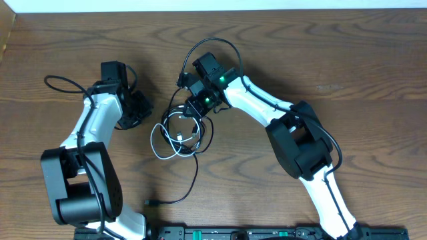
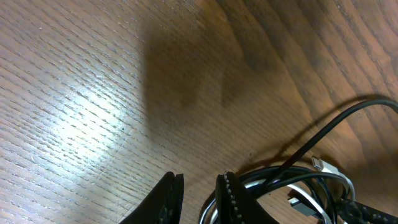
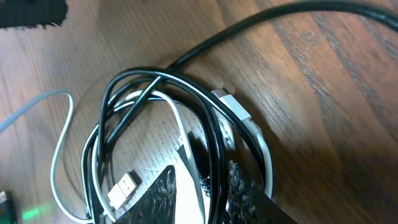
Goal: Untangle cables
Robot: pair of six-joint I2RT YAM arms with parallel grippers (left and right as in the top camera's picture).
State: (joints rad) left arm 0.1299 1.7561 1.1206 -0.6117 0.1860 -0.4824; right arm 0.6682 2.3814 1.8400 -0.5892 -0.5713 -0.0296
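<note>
1. Lying about the middle of the brown wooden worktop (image 1: 347, 60), well apart from all its edges, was the loose bundle (image 1: 179, 133) of two cords. These were the thin, long, flexible black cable (image 3: 155, 78) and the thin, flexible white cable (image 3: 264, 155), coiled through each other.
2. One black tail ran toward the edge where the arm bases stood and ended in a small black plug (image 1: 150, 201).
3. The right gripper (image 3: 202, 196) was at the far side of the bundle. Its jaws were part open around a white strand and a black strand together, not yet clamped.
4. The left gripper (image 2: 199, 196) stood just beside the bundle. Its jaws were a little apart with only bare wood between them, so it held nothing.
5. The step in hand seemed to be the first separating pull. To do it well, I judged that the left gripper should take one black loop only. The two arms should then draw apart slowly, low over the worktop.
6. The flat white USB plug (image 3: 127, 183) lay inside the loops and could catch there, so a hard pull would probably tighten the tangle.
7. No brand, label or writing could be read anywhere.
</note>
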